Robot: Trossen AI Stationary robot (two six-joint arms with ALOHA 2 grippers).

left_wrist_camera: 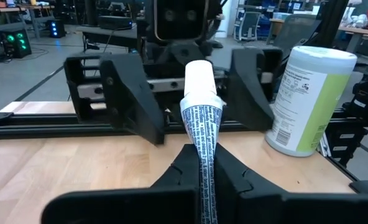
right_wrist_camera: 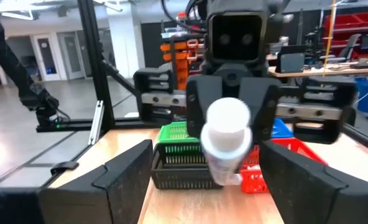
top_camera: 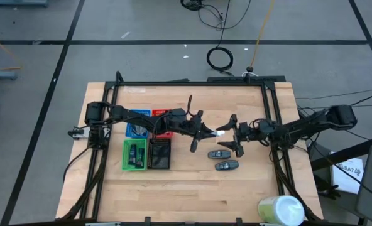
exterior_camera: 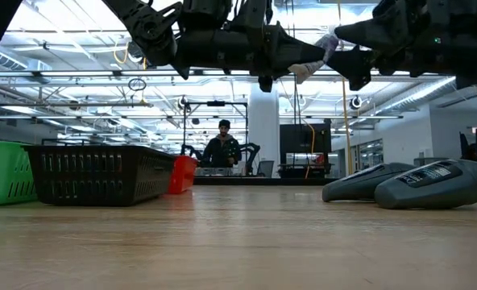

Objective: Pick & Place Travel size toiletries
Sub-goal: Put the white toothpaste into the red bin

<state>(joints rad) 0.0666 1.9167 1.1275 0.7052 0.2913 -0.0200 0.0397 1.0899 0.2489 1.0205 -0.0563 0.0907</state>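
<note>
Midair over table centre, my left gripper (left_wrist_camera: 202, 180) is clenched on the crimped tail of a white printed tube (left_wrist_camera: 201, 118), cap facing my right gripper (right_wrist_camera: 190, 174), its fingers spread wide

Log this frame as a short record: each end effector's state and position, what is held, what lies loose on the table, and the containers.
left end effector: shut on the white tube, raised above table centre
right end effector: open, facing the left one, fingers either side of the tube's cap end, not gripping
held item: white tube with printed text, white cap toward the right arm
loose items: two dark oblong packs on the wood, below the end effectors in the high view
trays: blue, red, green, black, table's left half
other: large pale green-white cylinder, near right corner
</note>
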